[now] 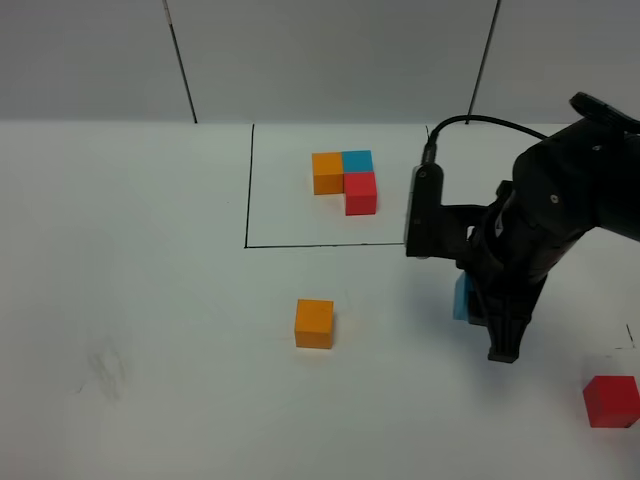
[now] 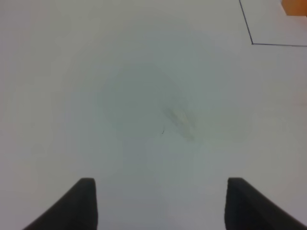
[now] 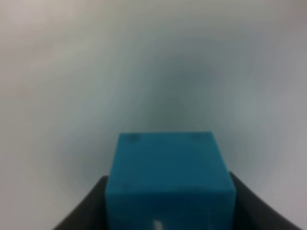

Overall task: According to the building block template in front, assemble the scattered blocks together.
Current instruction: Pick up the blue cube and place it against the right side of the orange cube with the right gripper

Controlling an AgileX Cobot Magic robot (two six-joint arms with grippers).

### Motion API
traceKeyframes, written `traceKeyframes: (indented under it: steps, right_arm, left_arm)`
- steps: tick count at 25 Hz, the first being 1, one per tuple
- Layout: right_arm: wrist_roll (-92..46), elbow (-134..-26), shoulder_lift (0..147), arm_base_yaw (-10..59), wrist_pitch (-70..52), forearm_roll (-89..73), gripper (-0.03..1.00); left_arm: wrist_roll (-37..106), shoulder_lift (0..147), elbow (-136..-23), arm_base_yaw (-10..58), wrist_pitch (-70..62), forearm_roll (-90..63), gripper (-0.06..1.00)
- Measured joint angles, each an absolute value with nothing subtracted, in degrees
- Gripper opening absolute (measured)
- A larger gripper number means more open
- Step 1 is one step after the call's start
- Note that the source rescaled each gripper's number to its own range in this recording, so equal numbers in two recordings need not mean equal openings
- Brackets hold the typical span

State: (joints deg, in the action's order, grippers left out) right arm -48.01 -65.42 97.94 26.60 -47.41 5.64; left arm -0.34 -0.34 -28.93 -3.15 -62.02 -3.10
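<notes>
Between right pincer jaws: small light-blue matte cube, clamped on opposite flat sides. Likely light, rigid, smooth-faced; best hold mid-face, squarely. Left pincer apart, empty.

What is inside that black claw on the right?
A light blue cube, pinched by the right gripper. The arm covers most of it in the high view; it is held clear of the table.
</notes>
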Motion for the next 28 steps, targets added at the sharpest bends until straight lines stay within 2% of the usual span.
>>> traceKeyframes:
  steps: [4,9,16,23,28]
  right_arm:
    - [-51.21,-68.93,101.54,29.52,-48.53,6.40,0.23]
    - [-55.19,-78.15,109.39,32.16,-56.05,6.58,0.23]
    - [-53.73,-89.05,117.92,32.68,-60.86,3.78,0.23]
    - [-43.85,-90.20,120.43,33.02,-59.94,2.50,0.23]
    - [-42.66,-90.32,120.43,35.03,-58.48,2.38,0.23]
  left_arm:
    - [-0.34,-0.34,-28.93,-3.15,-62.02,-3.10,0.29]
    - [-0.34,-0.34,-28.93,-3.15,-62.02,-3.10,0.29]
    - [-0.34,-0.34,-28.93,-3.15,-62.02,-3.10,0.29]
    - [-0.34,-0.34,-28.93,-3.15,-62.02,-3.10,0.29]
    - [-0.34,-0.34,-28.93,-3.15,-62.02,-3.10,0.29]
